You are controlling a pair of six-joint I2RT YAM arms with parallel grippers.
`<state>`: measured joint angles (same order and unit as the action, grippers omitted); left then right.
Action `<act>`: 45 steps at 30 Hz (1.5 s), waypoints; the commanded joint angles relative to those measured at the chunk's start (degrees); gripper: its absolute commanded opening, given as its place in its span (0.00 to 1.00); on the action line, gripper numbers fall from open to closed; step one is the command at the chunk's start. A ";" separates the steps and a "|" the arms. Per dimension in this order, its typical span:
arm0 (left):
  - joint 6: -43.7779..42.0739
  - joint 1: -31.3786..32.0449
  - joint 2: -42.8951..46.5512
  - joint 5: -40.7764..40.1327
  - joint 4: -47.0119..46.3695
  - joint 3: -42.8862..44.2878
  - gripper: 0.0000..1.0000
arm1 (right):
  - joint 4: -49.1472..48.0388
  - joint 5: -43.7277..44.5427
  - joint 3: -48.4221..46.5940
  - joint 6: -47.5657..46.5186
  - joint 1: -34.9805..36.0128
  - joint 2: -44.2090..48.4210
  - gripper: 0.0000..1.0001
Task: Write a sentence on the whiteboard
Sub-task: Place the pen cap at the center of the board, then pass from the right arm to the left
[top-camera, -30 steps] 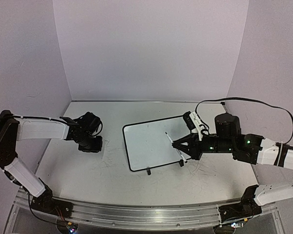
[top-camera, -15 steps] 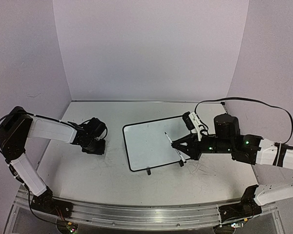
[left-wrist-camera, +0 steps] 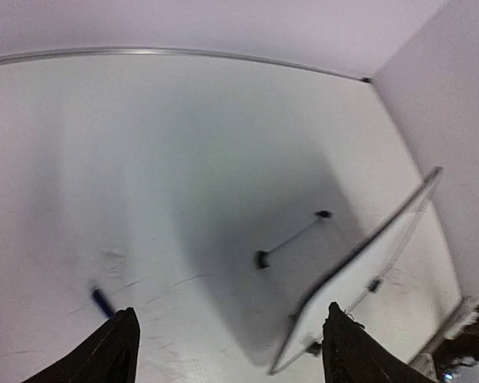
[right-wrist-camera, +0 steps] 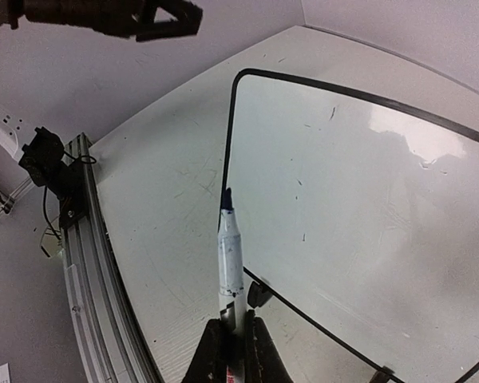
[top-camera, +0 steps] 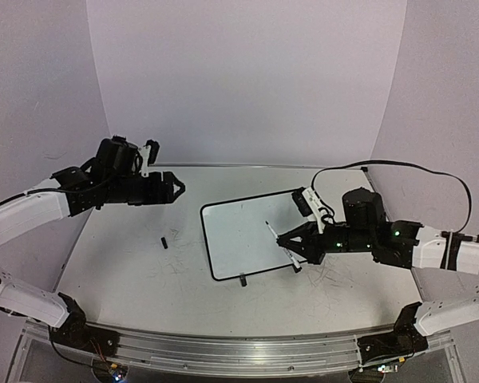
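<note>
The whiteboard (top-camera: 238, 235) stands tilted at mid-table, black-framed; the right wrist view shows its glossy face (right-wrist-camera: 367, 183) with only a few tiny dark specks. The sentence is not in view. My right gripper (top-camera: 294, 249) is shut on a white marker (top-camera: 276, 238) with its cap off. The dark tip of the marker (right-wrist-camera: 230, 255) hangs in front of the board's middle, apart from the face. My left gripper (top-camera: 178, 188) hangs high over the table's left back, open and empty, with its fingers (left-wrist-camera: 112, 355) wide apart. A small dark cap (top-camera: 164, 242) lies on the table left of the board.
The board's black feet (top-camera: 243, 280) rest near its front edge. An aluminium rail (top-camera: 223, 351) runs along the near table edge. Purple walls close in the back and both sides. A black cable (top-camera: 415, 166) loops above the right arm.
The left gripper opened and let go of the cap, which now lies on the table. The left arm then rose and swung back. The right gripper with the marker shifted slightly left.
</note>
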<state>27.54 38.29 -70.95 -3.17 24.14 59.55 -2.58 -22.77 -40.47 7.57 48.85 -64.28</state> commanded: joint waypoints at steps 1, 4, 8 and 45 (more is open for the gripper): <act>-0.43 6.63 -2.44 25.32 -5.60 4.77 0.81 | -2.31 -2.82 -2.48 -0.19 0.77 -1.94 0.00; 0.72 13.46 -7.58 31.35 -7.44 8.23 0.82 | -2.18 -4.27 -3.48 -0.67 1.74 -3.31 0.00; 1.77 19.56 -13.25 32.76 -8.01 11.66 0.83 | -1.56 -5.01 -4.53 -1.37 3.89 -4.61 0.00; 6.79 20.54 -20.57 38.68 -14.83 14.43 0.00 | -1.49 3.43 -3.75 -0.96 7.82 -2.29 0.34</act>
<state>35.60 58.59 -92.39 35.85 12.26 70.90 -1.29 -24.77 -44.61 5.50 56.31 -69.52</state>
